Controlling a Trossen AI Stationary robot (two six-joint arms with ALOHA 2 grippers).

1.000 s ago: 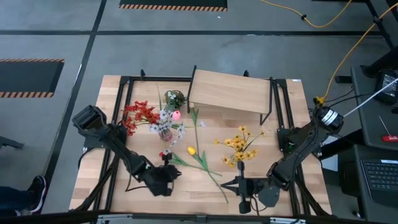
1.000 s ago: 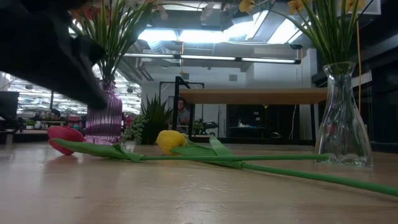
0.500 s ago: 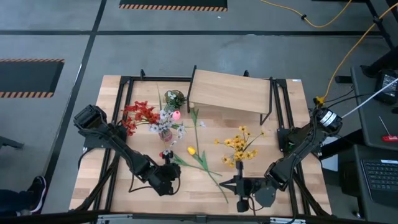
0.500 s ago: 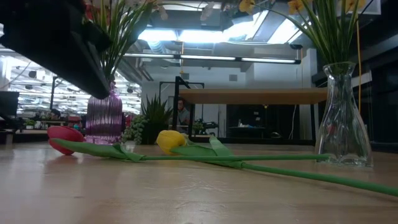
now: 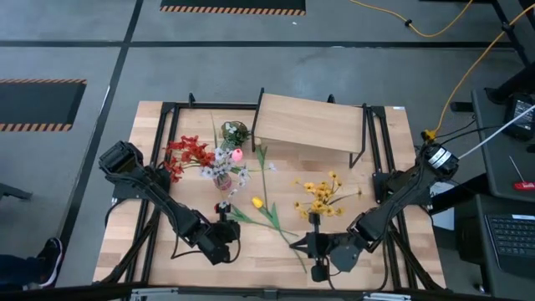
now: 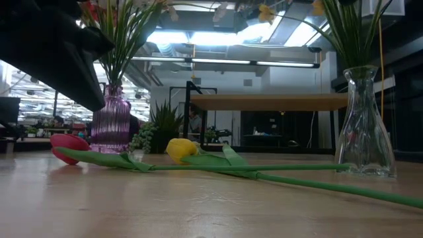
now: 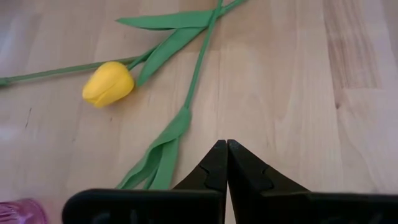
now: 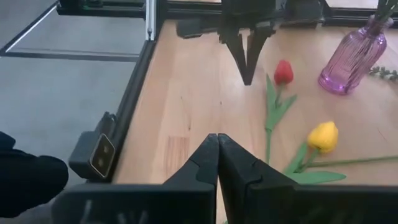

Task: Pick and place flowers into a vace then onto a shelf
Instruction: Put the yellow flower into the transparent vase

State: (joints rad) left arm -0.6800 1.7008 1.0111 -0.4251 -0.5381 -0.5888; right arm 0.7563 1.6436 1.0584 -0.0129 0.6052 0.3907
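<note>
The left gripper (image 7: 226, 149) hung over the front of the table (image 5: 134, 242), its two fingers pressed together with nothing between them. In the left wrist view its tips pointed at bare wood just beside a green leaf of the tulip stems. The right gripper (image 8: 217, 142) was also pressed together and empty, higher up over the front edge of the table, facing the left gripper across the loose tulips.

Three tulips lay flat on the table between the arms. The yellow tulip (image 7: 108, 84) rested with its stem crossing the stem of the red tulip (image 8: 283, 72), whose bud lay close to the pink vase (image 6: 111, 124). That ribbed pink vase stood upright and held white blossoms (image 5: 224, 160) and a pink bud (image 5: 237, 154), with red clusters (image 5: 185, 154) just beside it; whether those red ones sat in the same vase was hard to tell from above. A clear glass vase (image 6: 364, 125) stood upright near the right arm and held the small yellow blooms (image 5: 321, 192).

The shelf (image 5: 309, 122) stood at the back of the table, its light board on black legs, with a small green leafy bunch (image 5: 235, 132) just to its left.
</note>
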